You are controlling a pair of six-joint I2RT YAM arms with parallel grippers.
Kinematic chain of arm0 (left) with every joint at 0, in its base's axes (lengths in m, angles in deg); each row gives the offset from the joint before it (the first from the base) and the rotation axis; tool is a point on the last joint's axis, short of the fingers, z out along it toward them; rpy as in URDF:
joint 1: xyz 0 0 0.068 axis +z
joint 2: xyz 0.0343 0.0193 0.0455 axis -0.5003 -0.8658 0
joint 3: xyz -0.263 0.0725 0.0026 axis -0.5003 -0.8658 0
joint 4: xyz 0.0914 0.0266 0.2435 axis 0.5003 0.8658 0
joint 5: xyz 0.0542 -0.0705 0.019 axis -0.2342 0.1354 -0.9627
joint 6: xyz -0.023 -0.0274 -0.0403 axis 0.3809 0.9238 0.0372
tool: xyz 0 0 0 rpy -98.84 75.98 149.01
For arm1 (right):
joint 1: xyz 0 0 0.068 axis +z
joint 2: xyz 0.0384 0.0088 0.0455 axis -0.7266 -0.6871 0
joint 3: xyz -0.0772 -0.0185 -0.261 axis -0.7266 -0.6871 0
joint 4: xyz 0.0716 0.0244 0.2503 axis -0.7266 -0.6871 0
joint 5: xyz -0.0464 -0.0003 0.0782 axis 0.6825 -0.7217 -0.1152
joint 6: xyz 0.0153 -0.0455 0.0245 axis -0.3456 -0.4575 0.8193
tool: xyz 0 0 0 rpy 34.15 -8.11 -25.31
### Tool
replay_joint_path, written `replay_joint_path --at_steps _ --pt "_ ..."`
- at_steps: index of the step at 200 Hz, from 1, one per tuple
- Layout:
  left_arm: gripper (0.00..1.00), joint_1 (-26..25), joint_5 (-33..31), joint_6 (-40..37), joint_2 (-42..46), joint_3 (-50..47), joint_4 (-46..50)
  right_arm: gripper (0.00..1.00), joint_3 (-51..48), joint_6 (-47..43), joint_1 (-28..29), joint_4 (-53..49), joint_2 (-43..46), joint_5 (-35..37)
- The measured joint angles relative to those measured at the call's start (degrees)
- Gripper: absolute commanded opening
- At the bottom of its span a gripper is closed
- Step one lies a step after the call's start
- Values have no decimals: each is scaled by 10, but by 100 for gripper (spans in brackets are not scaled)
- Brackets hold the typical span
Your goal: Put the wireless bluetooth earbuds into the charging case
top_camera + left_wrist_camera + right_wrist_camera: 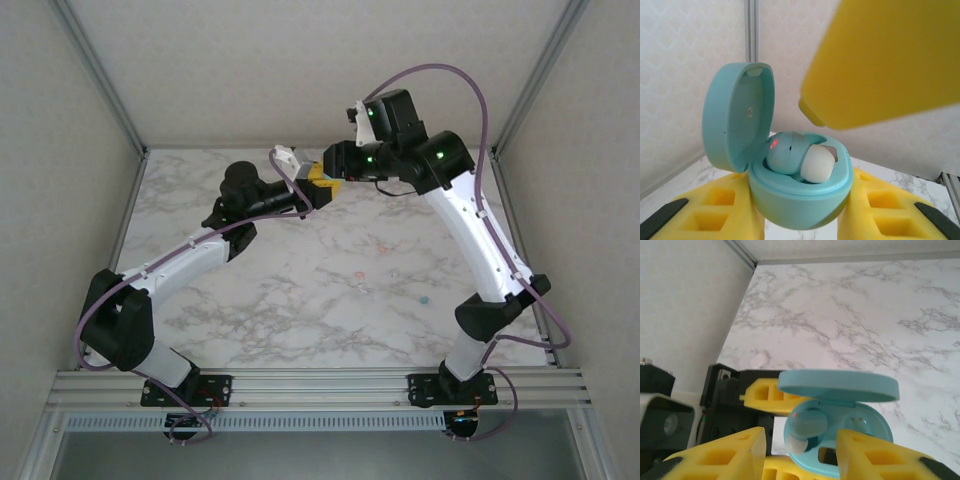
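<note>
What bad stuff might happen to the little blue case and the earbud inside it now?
The earbud looks tilted in the open charging case, its white tip poking up, so it might pop out or block the lid. The right hand sits very close and might bump the case, which the left hand pinches above the marble table. The other slot is empty, and the loose earbuds on the table are tiny, easy to fumble.

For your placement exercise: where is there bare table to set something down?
Free: marble between the arm bases, and the corner behind the left arm. Crowded: far centre, where left end effector meets right end effector at the case; earbuds dot centre-right.
</note>
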Motion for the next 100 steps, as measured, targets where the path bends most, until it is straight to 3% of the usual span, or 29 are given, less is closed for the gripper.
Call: replay_joint_path --at_steps 38,100 --pt "19 0 -3 -7 0 0 0 38 64 21 0 -43 -44 2" --pt "19 -2 -4 -26 0 0 13 34 90 25 0 -75 -71 10"
